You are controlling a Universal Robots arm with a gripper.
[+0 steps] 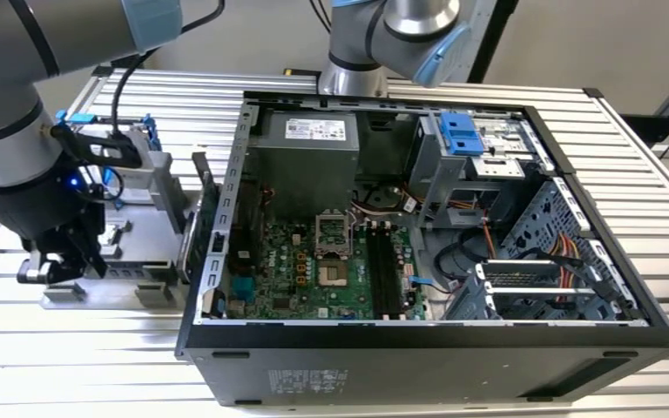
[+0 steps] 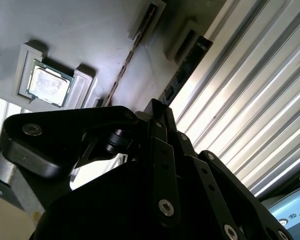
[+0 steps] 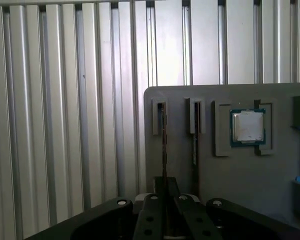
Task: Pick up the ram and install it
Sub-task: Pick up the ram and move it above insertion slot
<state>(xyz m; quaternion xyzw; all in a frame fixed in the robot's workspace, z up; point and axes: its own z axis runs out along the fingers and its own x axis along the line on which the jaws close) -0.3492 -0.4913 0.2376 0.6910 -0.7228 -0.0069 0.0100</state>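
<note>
One ram stick stands on edge in a slot of a grey holder plate (image 3: 180,165); another is held, lifted out of its slot. The ram (image 3: 163,132) nearest the plate's edge runs straight into my gripper (image 3: 165,194), whose fingers sit tight on either side of it. In the second wrist view this ram (image 2: 187,67) shows its dark face with chips, and the gripper (image 2: 157,109) covers its near end. The other stick (image 3: 195,130) stands free beside it. In the exterior view my gripper (image 1: 65,261) is low over the holder (image 1: 137,218), at the exterior view's left of the open computer case (image 1: 212,261).
A square silver processor chip (image 3: 248,126) lies in a pocket of the holder beside the sticks. A blue-framed drive (image 1: 125,139) stands at the holder's back. Inside the case, long black memory slots (image 1: 383,266) run along the green motherboard. A ribbed metal table (image 1: 79,348) surrounds everything.
</note>
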